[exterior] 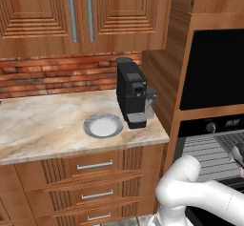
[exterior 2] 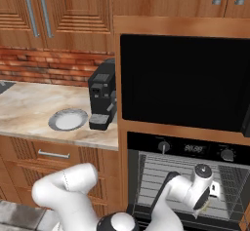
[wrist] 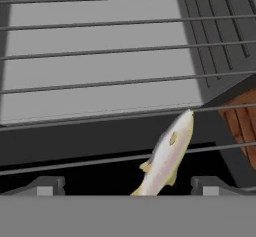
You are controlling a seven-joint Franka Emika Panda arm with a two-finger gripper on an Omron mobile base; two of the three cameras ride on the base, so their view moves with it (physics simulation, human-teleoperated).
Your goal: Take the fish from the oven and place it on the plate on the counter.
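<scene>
Fingers spread wide over the fish in the oven.

We see the slender grey-tan fish [wrist: 167, 156] lying on the grey wire rack [wrist: 100, 83] of the black built-in oven [exterior 2: 188, 149], between our released fingers [wrist: 47, 185]; the grey-rimmed round plate [exterior: 103, 125] sits near the beige marbled desk's [exterior: 38, 120] front edge, just beside the black coffee machine [exterior: 131, 93].

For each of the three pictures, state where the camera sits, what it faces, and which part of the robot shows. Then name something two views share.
Left base view: behind the arm on its left, facing the counter, plate and coffee machine; white arm at lower right.
Right base view: behind on the right, facing the oven; arm reaching in, hand at the rack.
Hand view: on the hand, looking along open finger tips at the fish on the wire rack.
Both base views share plate, coffee machine and oven.
</scene>
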